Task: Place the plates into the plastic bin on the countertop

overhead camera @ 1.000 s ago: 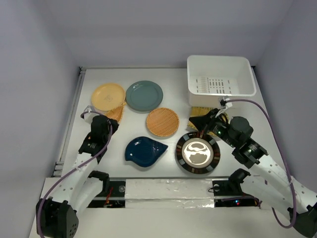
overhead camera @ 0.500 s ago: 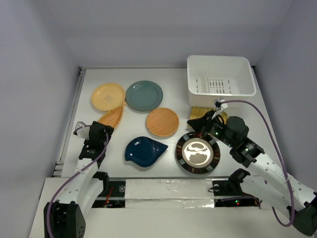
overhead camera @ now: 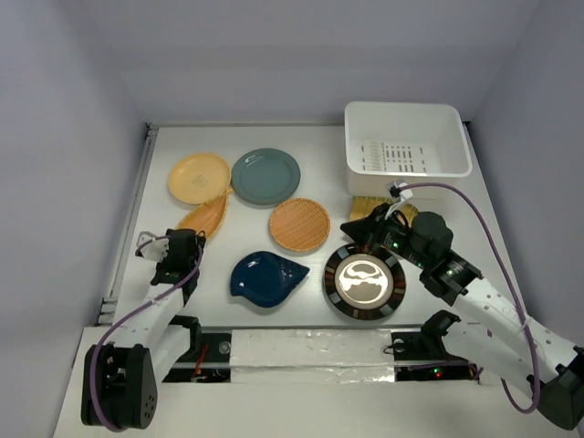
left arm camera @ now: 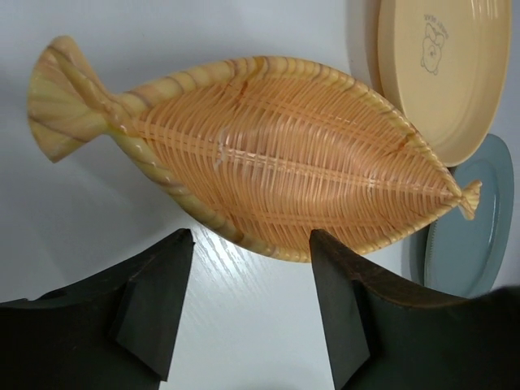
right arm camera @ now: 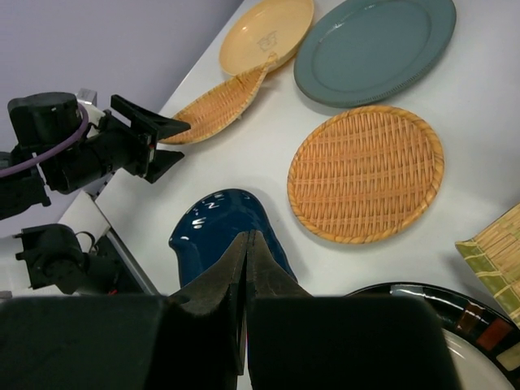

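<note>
Several plates lie on the white countertop (overhead camera: 315, 146): a yellow round (overhead camera: 199, 177), a grey-teal round (overhead camera: 265, 175), an orange woven round (overhead camera: 299, 224), a yellow woven leaf (overhead camera: 203, 217), a dark blue leaf (overhead camera: 267, 278) and a black-rimmed round (overhead camera: 365, 283). The white plastic bin (overhead camera: 406, 151) stands at the back right, no plate in it. My left gripper (left arm camera: 252, 237) is open and holds nothing, its tips just short of the woven leaf's (left arm camera: 276, 171) near rim. My right gripper (right arm camera: 246, 236) is shut and holds nothing, hovering between the orange woven round and the black-rimmed plate (right arm camera: 455, 313).
A yellow woven piece (overhead camera: 365, 208) lies in front of the bin, partly under my right arm. A raised rim (overhead camera: 137, 210) runs along the countertop's left edge. The yellow round (left arm camera: 447, 65) and the grey-teal plate (left arm camera: 471, 236) lie just beyond the woven leaf.
My left gripper opened and drew back toward the near left, off the woven leaf, which now shows whole. My right gripper edged slightly left, still shut.
</note>
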`<state>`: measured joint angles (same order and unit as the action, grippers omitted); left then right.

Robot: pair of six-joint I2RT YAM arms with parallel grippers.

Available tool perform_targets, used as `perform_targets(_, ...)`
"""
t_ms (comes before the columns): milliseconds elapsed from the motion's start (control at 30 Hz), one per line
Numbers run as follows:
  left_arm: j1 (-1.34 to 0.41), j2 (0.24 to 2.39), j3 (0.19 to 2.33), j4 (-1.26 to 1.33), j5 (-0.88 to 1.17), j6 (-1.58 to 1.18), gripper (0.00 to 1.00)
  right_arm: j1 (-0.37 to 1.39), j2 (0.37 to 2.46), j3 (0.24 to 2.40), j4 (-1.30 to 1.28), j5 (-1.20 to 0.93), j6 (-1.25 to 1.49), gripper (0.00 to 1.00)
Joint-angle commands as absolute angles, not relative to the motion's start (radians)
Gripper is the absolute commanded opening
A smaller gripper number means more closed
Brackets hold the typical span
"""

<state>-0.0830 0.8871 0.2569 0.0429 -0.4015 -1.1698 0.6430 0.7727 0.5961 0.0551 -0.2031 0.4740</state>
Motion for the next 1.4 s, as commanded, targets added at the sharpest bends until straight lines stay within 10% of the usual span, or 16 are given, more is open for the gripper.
perform_targets(0,-0.077,0.893,0.239,0.069,-0.476,-1.226,0.55,0.65,0.779,0.604,0.109,-0.222,0.454,0.0)
perform_targets(300,-0.057,0.925,0.227,0.086,-0.554,-1.209,0.48,0.65,0.79,0.601,0.106,-0.224,0.456,0.0)
perform_targets(767,-0.048,0.936,0.241,0.091,-0.538,-1.16,0.0,0.65,0.77,0.601,0.091,-0.209,0.459,0.0)
perform_targets(933,-0.048,0.806,0.256,0.006,-0.497,-1.124,0.0,0.65,0.785,0.615,0.097,-0.212,0.463,0.07)
perform_targets(1367,-0.048,0.476,0.437,-0.06,-0.35,-0.93,0.0,0.65,0.957,0.679,0.212,-0.273,0.5,0.73)
